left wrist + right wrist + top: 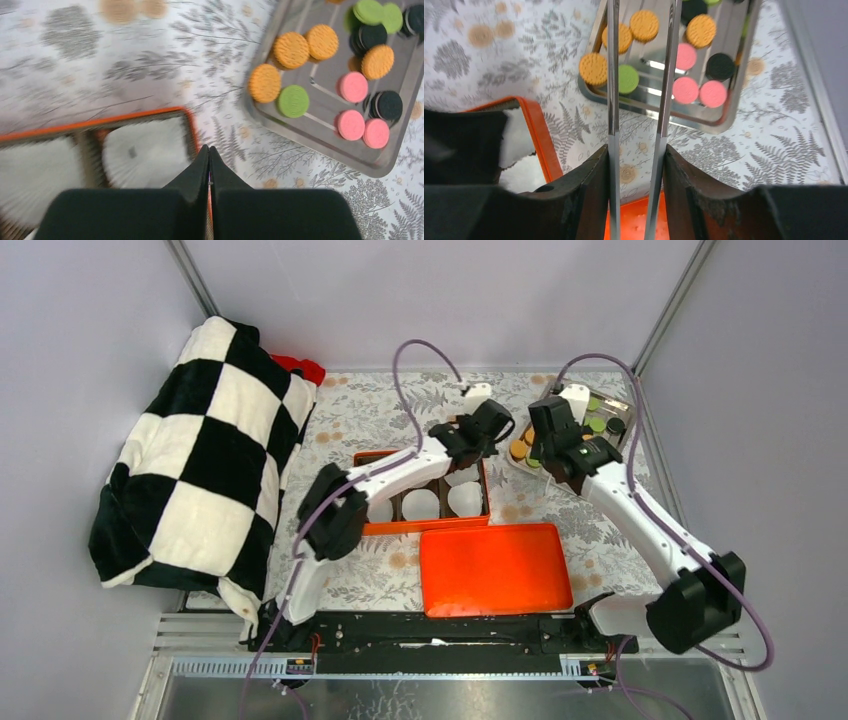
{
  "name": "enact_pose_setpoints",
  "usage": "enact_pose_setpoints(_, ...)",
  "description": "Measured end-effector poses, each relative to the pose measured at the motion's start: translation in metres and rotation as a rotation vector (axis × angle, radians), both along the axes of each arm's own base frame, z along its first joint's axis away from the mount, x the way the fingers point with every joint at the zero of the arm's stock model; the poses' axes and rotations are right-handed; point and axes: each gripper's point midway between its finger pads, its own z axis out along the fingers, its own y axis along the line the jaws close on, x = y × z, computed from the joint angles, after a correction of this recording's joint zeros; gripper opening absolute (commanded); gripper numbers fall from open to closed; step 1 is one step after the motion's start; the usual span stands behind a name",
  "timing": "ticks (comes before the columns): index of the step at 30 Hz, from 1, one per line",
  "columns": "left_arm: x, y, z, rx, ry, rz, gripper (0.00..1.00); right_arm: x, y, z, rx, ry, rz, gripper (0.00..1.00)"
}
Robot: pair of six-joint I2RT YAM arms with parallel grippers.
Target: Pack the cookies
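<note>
The cookies lie on a steel tray (320, 131) at the back right: orange (291, 49), green (293, 100), pink (353, 86) and black (389, 105) discs. My right gripper (636, 150) is shut on metal tongs (613, 75), whose two blades reach out over the tray (704, 117); their tips run off the top of that view. Orange and green cookies on the tray show between the blades. My left gripper (208, 149) is shut and empty, above the right rim of the orange box (189, 125), just left of the tray. From above, both grippers (497, 420) (545, 420) hover close together beside the tray (620, 405).
The orange box (425, 525) holds white paper cups (420, 504) in its compartments. Its orange lid (495, 568) lies flat in front of it. A black-and-white checkered cloth (200, 470) is heaped at the left, with something red (300, 367) behind it.
</note>
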Motion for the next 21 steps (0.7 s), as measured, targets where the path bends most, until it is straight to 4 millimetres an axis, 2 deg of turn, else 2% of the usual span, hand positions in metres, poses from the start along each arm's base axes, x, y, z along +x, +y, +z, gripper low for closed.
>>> enact_pose_setpoints(4, 0.017, -0.046, -0.044, -0.003, 0.028, -0.147, 0.0, -0.01, -0.016, 0.044, 0.012, -0.13, -0.05, 0.44)
enact_pose_setpoints(9, 0.018, -0.076, -0.09, -0.029, 0.086, -0.271, 0.0, -0.02, -0.024, 0.091, 0.061, -0.252, -0.067, 0.44)
enact_pose_setpoints(12, 0.017, -0.088, -0.11, -0.06, 0.112, -0.323, 0.0, -0.024, -0.026, 0.097, 0.068, -0.265, -0.068, 0.44)
enact_pose_setpoints(15, 0.018, -0.095, -0.119, -0.098, 0.121, -0.358, 0.0, -0.026, -0.026, 0.094, 0.064, -0.255, -0.066, 0.44)
enact_pose_setpoints(21, 0.026, -0.107, -0.108, -0.175, 0.086, -0.403, 0.0, -0.029, -0.023, 0.077, 0.066, -0.21, -0.049, 0.43)
